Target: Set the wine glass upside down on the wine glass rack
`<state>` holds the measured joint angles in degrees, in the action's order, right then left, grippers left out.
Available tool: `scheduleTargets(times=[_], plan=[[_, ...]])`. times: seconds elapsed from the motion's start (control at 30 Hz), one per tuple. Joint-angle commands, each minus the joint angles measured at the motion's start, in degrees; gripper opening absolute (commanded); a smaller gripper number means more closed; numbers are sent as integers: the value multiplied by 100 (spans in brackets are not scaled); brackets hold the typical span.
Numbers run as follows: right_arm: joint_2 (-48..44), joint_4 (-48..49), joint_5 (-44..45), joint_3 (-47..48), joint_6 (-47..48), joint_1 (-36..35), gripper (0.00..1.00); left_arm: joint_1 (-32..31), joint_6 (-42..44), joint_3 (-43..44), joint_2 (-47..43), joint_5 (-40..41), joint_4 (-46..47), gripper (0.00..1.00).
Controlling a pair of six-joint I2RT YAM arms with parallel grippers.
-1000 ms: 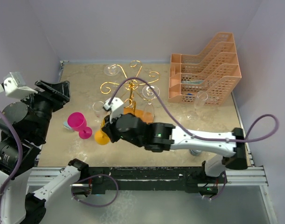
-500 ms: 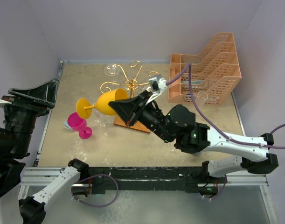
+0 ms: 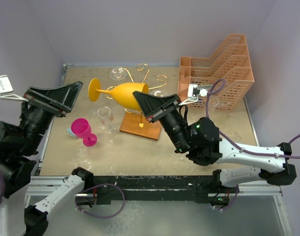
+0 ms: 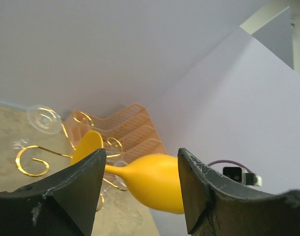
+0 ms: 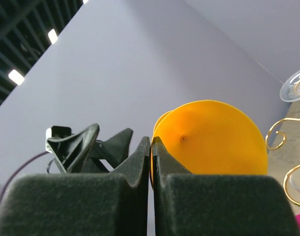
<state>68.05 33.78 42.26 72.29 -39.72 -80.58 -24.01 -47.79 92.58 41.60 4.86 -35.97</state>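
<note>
One wine glass (image 3: 122, 93), the orange one, is in play. The right gripper (image 5: 150, 145) carries it in the air with its fingers pressed together on the rim wall of the bowl. The glass lies on its side, foot to the left, above the left-hand arms of the wine glass rack (image 3: 140, 122). It is not yet inverted and not yet on any arm. The left gripper (image 4: 141, 157) stands spread and empty, well apart at the left, with the glass framed between its fingers in its own camera. From where I stand, the step in hand is the handover of the glass to the left gripper. After that, roll the wrist until the bowl mouth faces down and the foot is uppermost. Then bring the stem level with the open end of a free gold scroll and slide it in sideways, so that the foot rests on the wire. Choose an arm that carries nothing (a clear glass foot (image 3: 117, 73) already sits on a far scroll). Keep the travel slow, because a pinch on a thin rim gives little hold against twisting. A knock on the scrolls could also tip the rack on its wooden base. After the handover, release only once the foot is borne by the wire. Hold the path above the pink glass (image 3: 82, 129) and the clear glass (image 3: 106, 117) on the table.
</note>
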Motion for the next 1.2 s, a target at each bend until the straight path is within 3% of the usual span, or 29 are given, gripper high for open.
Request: scheduleTargets(times=[0.0,0.27,0.7,1.17], plan=[[-111,1151,560,-140,-361,5,0,17,-866,-593,64,-995,1193,58],[244,1687,328,96,-208,4,0,18,-1387,-848,256,-1099,1745,58],[470,2404,239,-202,-452,-1,0,16,-2393,-1264,106,45,1770,59],[1177,2697,717,613,818,2,0,26,-2750,-1333,173,-12,1256,53]])
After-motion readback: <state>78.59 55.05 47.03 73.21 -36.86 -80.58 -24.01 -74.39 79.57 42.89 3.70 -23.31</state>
